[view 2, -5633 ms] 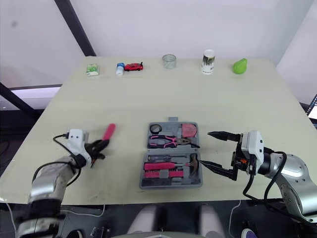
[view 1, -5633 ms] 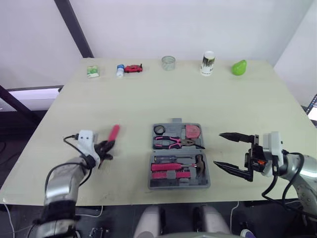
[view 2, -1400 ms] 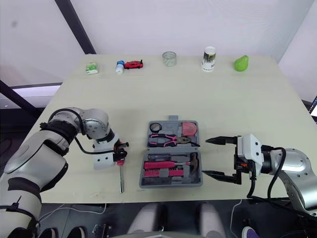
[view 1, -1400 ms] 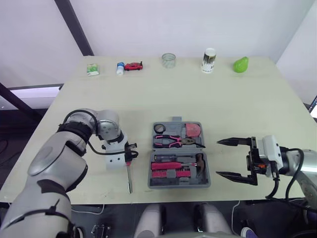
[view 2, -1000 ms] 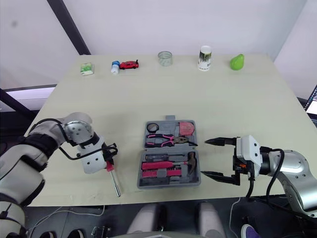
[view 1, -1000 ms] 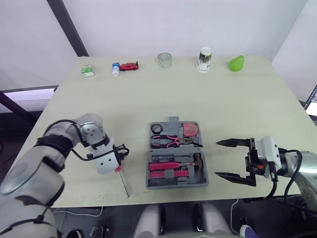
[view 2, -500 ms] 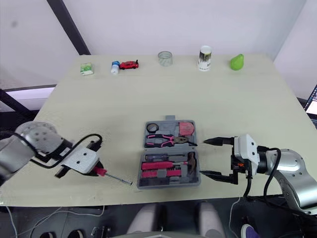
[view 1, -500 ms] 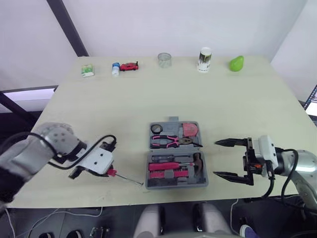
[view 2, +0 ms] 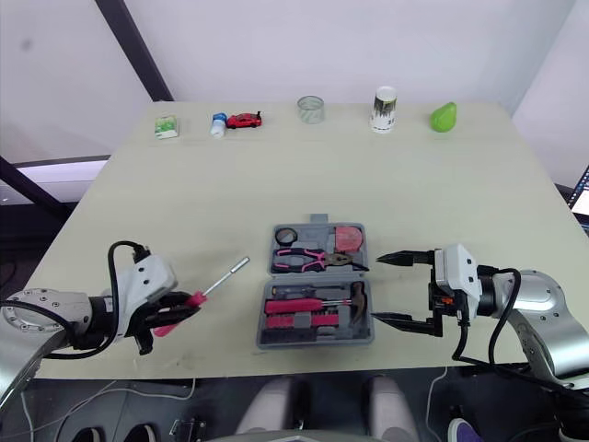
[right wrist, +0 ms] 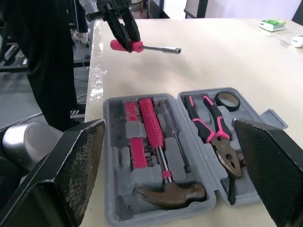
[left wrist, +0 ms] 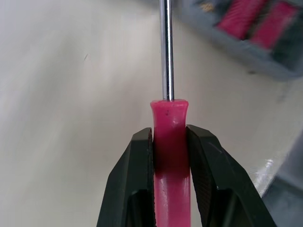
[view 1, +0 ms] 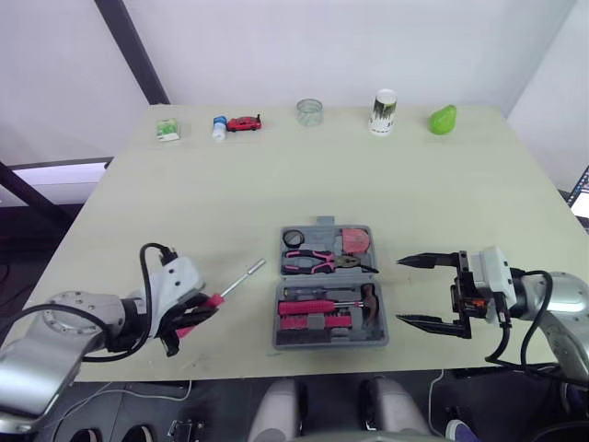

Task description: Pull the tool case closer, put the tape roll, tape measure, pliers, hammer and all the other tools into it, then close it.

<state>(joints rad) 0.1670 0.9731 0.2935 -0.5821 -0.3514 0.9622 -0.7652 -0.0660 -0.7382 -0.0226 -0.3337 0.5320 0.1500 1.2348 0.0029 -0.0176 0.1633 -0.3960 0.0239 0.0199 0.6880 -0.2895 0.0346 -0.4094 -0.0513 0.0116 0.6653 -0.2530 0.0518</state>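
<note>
The pink-handled driver (left wrist: 169, 113) is clamped by its handle in the left gripper (view 1: 196, 314), shaft aimed at the open tool case (view 1: 277, 322) nearby; the right gripper (view 1: 399, 291) is held spread wide beside the case, seemingly readied for closing.

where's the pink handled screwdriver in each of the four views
Left eye view: screwdriver lower left, left of the tool case, handle in the left gripper.
Right eye view: lower left, left of the case.
Left wrist view: handle between the jaws, case beyond the shaft.
Right wrist view: beyond the case, in the left gripper.
Shared landmark: the tool case.
</note>
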